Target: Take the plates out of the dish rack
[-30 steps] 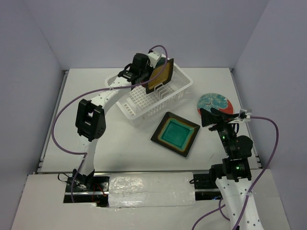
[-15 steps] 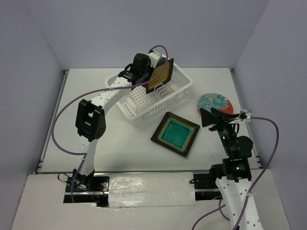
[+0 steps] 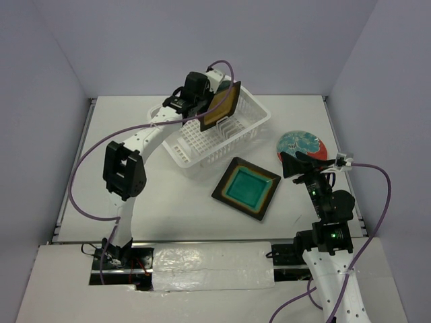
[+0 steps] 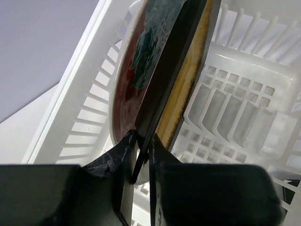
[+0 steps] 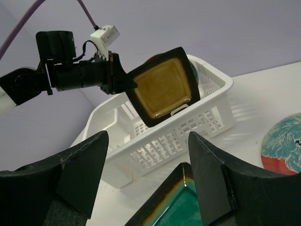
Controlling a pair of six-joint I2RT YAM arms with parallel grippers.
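Note:
My left gripper [image 3: 209, 108] is shut on the dark rim of the amber-yellow square plate [image 3: 221, 108], holding it tilted on edge over the white dish rack [image 3: 199, 149]. In the left wrist view the fingers [image 4: 123, 147] pinch that plate's corner [image 4: 188, 80]. A red-rimmed round plate [image 4: 136, 61] stands in the rack right behind it. The teal square plate [image 3: 246, 188] lies flat on the table. Another round plate [image 3: 301, 145] lies at the right. My right gripper [image 3: 293, 165] hovers open and empty between those two.
The right wrist view looks over the teal plate's corner [image 5: 186, 205] toward the rack's lattice wall [image 5: 181, 134] and the left gripper [image 5: 123, 81] with the amber plate [image 5: 164, 87]. Walls enclose the table on three sides. Purple cables loop off both arms.
The left arm has shifted slightly, carrying the amber plate a little up and to the left. The right arm has not moved.

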